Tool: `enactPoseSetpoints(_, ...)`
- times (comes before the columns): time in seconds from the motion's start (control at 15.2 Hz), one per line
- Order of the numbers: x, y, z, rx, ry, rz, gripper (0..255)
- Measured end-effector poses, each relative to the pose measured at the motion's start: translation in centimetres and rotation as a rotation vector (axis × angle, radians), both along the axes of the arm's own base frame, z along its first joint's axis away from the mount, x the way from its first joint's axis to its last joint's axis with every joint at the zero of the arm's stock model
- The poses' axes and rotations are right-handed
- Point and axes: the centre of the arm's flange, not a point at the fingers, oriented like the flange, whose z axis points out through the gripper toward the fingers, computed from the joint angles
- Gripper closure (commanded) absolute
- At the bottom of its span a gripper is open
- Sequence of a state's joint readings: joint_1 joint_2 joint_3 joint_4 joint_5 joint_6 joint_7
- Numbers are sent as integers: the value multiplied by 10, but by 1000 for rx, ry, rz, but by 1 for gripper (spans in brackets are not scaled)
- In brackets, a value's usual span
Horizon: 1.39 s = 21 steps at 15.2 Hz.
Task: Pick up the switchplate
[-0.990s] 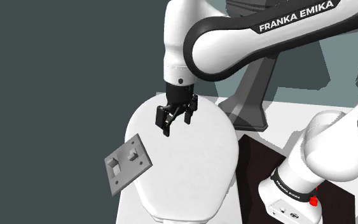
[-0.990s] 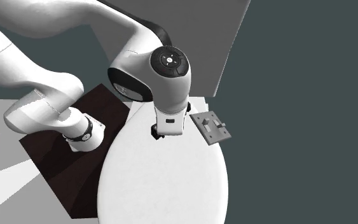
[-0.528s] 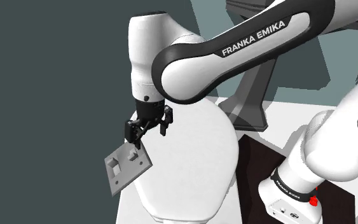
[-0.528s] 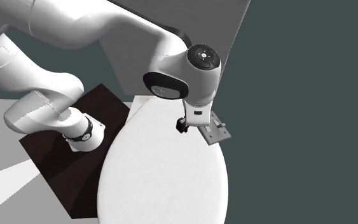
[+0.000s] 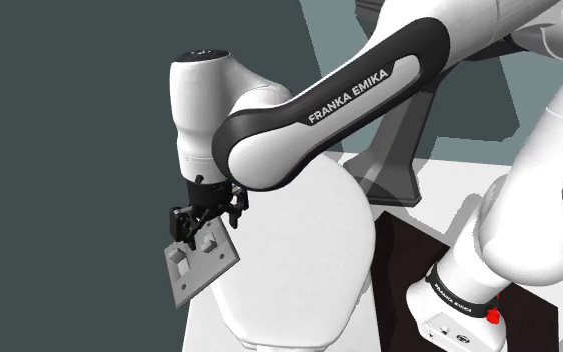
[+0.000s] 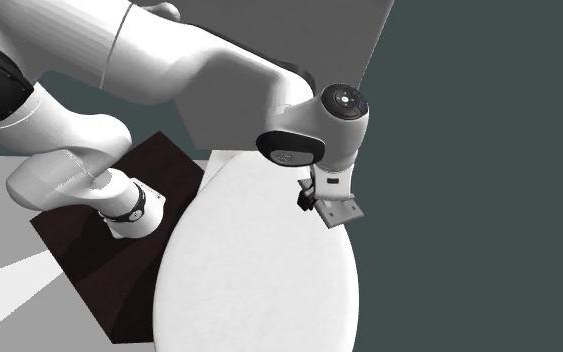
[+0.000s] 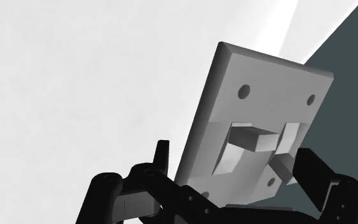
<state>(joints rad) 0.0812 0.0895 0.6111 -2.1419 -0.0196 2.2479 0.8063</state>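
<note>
- A flat dark grey-green backdrop lies behind everything, with a paler grey wall panel (image 6: 299, 60) at the far side. In front of it we see a white oval table (image 5: 304, 250) and the dark brown stand (image 6: 89, 250) just beside it.
- The tool (image 5: 199, 228) hangs low over the table edge on the shoulder view's left. It is open, with its two black fingers (image 7: 161, 159) spread apart.
- In the wrist view the switchplate (image 7: 254, 121) sits between those fingers, one on each side of it. We cannot tell whether either finger presses against it.
- The switchplate (image 5: 204, 265) is a grey rectangular plate with two rectangular openings, toggles in them, and small round screw holes. It lies flat at the table's rim, and part of it juts out past the edge over the dark backdrop.
- In the second exterior view the white wrist covers most of the switchplate (image 6: 341, 210), leaving one corner showing at the table's right edge.
- The arm (image 5: 359, 90), lettered FRANKA EMIKA, reaches across above the table from the stand.
- A dark grey upright shape (image 5: 397, 150) stands behind the table's far end, well apart from the switchplate.
</note>
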Motion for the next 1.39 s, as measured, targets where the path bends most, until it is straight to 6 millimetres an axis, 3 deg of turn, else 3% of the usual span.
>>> enactPoseSetpoints(0.2,0,0,-14,0,0,0,0)
enactPoseSetpoints(0.26,0,0,-17,0,0,0,255)
enactPoseSetpoints(0.92,0,0,-18,0,-2,-1,255)
enactPoseSetpoints(1.39,1,0,13,0,-1,0,255)
